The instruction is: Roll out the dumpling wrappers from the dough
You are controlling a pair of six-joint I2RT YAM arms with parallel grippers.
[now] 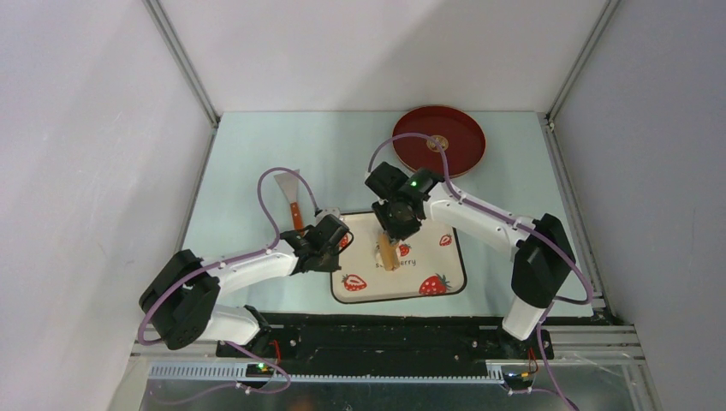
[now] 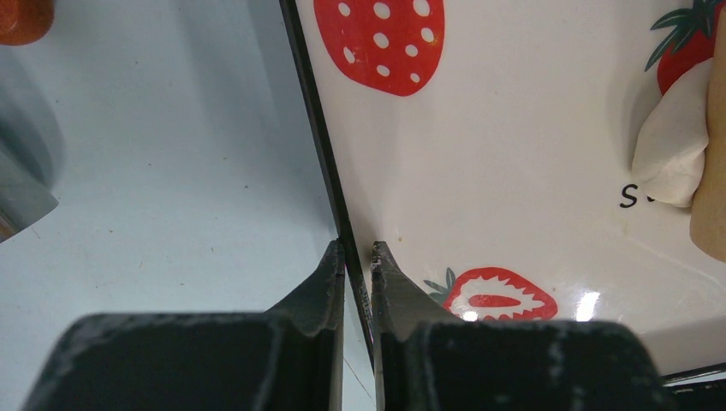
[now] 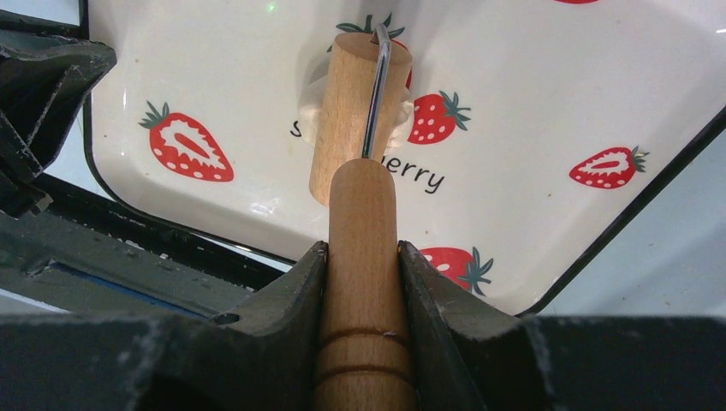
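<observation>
The strawberry-patterned plate (image 1: 428, 257) lies between the arms. A tan wooden roller (image 1: 388, 253) rests on a small cream-white dough lump (image 1: 377, 254) at the plate's middle. My right gripper (image 1: 395, 229) is shut on the roller's handle (image 3: 364, 240). The drum (image 3: 351, 111) covers most of the dough (image 3: 399, 128). My left gripper (image 1: 336, 244) is shut on the plate's black left rim (image 2: 321, 128), with one finger on each side (image 2: 360, 250). The dough (image 2: 676, 145) shows at the right edge of the left wrist view. No round wrappers are in view.
A red round tray (image 1: 439, 139) with a gold emblem sits at the back right. A scraper with an orange handle (image 1: 291, 197) lies left of the plate, behind my left gripper. The table's black front edge (image 3: 128, 248) runs close in front of the plate.
</observation>
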